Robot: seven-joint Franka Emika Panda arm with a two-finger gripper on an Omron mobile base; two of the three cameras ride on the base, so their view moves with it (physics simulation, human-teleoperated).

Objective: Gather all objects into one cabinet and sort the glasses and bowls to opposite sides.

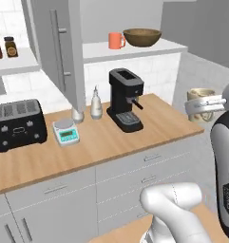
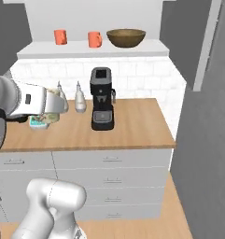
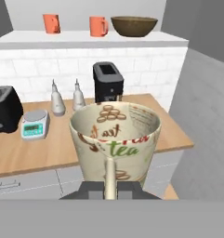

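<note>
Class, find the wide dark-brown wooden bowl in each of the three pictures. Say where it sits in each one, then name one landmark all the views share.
Left base view: the wooden bowl is top centre-right on the white shelf, right of a coral mug.
Right base view: top centre, right of two coral mugs.
Hand view: top, right of centre, above the held cream mug.
Shared landmark: the black coffee machine on the counter below the shelf.

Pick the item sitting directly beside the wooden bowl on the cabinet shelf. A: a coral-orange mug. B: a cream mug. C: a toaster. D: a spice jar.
A: a coral-orange mug stands just left of the wooden bowl on the white shelf; the cream mug is held up in the gripper.
</note>
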